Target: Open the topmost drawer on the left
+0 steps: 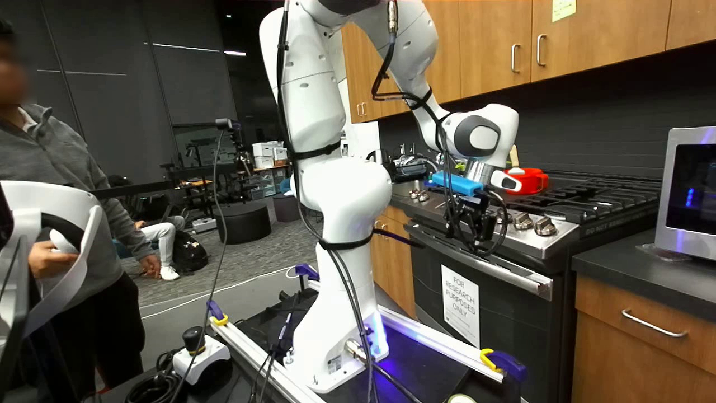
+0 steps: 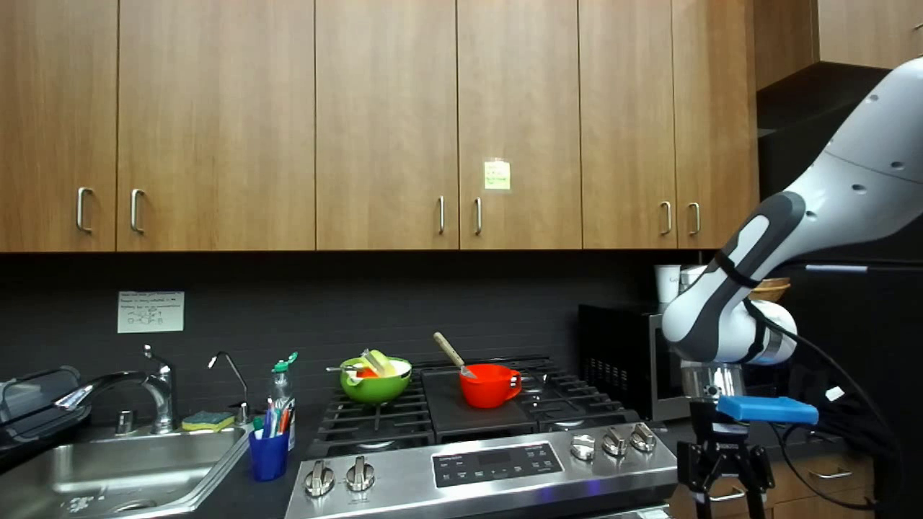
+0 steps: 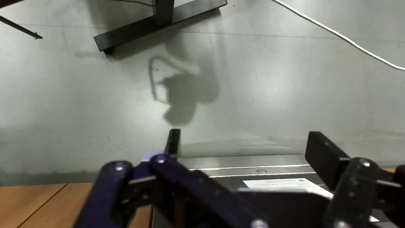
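The topmost drawer (image 1: 604,308) is a shallow brown wooden front under the dark counter right of the stove. Its slim silver bar handle (image 1: 653,324) is in plain view, and the drawer looks shut. In an exterior view the handle (image 2: 728,495) shows between the gripper's fingers, partly hidden. The drawer is out of view in the wrist view. My gripper (image 3: 245,134) is open and empty, pointing down, its fingers wide apart above the floor. In an exterior view the gripper (image 1: 475,243) hangs before the stove front near the oven handle, apart from the drawer.
The oven's long steel handle (image 1: 526,274) and knobs (image 1: 523,221) are close to the gripper. Another drawer (image 2: 851,465) lies farther right. A microwave (image 1: 693,190) stands on the counter above. A red pot (image 2: 487,386) and green bowl (image 2: 375,389) stand on the stove.
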